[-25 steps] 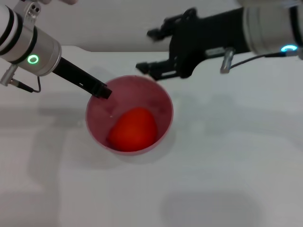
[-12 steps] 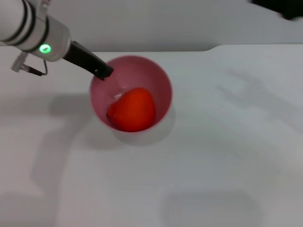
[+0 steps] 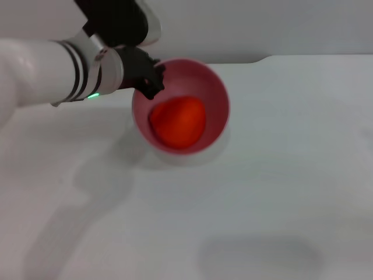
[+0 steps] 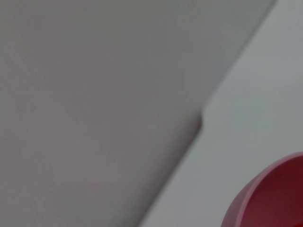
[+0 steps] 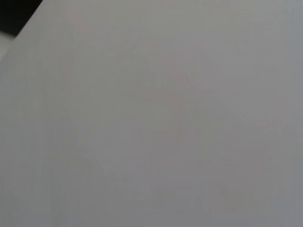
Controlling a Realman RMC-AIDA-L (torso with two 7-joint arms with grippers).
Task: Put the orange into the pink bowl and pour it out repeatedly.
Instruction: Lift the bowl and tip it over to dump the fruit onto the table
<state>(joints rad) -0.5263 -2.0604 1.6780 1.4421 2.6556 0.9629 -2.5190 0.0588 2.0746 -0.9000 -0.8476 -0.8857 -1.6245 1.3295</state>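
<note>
The pink bowl (image 3: 215,96) sits near the middle of the head view, and its opening faces the camera. The orange (image 3: 178,121) lies inside it against the near wall. My left gripper (image 3: 150,81) is at the bowl's left rim, with its black fingers shut on the rim. A part of the bowl's rim (image 4: 265,184) shows in the left wrist view. My right gripper is out of every view.
The white table (image 3: 262,192) spreads around the bowl. Its far edge (image 3: 262,58) meets a grey wall behind the bowl, with a small step in the edge line.
The right arm has pulled back out of the head view. The left arm has swung in and turned, and the bowl with the orange has shifted right and slightly up in the picture.
</note>
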